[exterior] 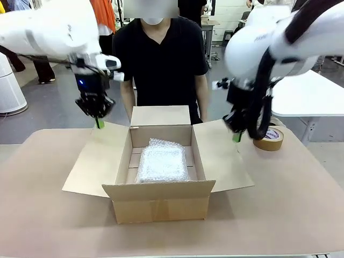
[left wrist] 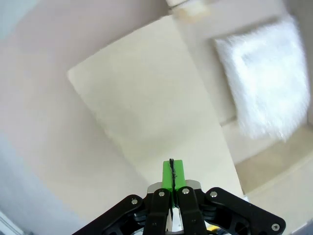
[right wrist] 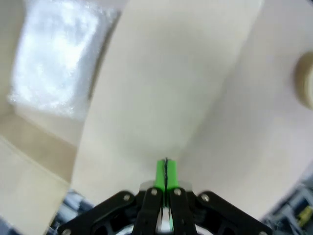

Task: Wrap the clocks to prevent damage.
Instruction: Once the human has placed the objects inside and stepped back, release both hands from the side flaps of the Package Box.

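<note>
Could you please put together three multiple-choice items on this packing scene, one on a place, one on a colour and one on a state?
1. Where is the bubble-wrapped bundle? A. In a claw. B. Inside the open cardboard box. C. On the bare tabletop.
2. What colour are the claw pads? A. Red. B. Green. C. Blue.
3. How is the left claw? A. Wide open. B. Shut on the bundle. C. Shut, empty.
Answers: 1 B, it lies on the box floor; 2 B, green tips show in both wrist views; 3 C, its pads meet with nothing between.
</note>
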You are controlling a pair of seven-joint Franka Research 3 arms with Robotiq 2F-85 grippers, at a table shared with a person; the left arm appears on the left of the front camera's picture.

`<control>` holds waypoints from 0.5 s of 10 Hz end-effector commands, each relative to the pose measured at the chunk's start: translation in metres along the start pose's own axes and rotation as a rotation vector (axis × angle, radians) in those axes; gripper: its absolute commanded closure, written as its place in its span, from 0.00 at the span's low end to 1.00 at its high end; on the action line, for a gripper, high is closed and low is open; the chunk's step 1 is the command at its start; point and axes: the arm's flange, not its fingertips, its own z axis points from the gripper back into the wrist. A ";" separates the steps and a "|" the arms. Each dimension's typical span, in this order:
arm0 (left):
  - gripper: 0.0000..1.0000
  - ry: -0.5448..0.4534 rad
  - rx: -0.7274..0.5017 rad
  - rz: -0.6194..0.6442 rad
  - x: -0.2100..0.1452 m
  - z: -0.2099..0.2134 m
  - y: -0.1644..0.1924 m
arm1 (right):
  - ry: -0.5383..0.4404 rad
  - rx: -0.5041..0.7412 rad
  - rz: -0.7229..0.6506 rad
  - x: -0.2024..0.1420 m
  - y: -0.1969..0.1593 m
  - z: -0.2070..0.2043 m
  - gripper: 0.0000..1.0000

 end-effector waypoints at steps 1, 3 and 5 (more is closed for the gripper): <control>1.00 0.056 -0.128 -0.217 -0.034 0.040 0.014 | 0.059 0.018 0.166 -0.029 -0.018 0.053 0.99; 1.00 0.097 -0.159 -0.403 -0.062 0.059 0.027 | 0.175 -0.037 0.297 -0.054 -0.037 0.075 0.99; 1.00 0.094 0.052 -0.611 -0.089 0.058 0.033 | 0.230 -0.047 0.546 -0.083 -0.049 0.078 0.99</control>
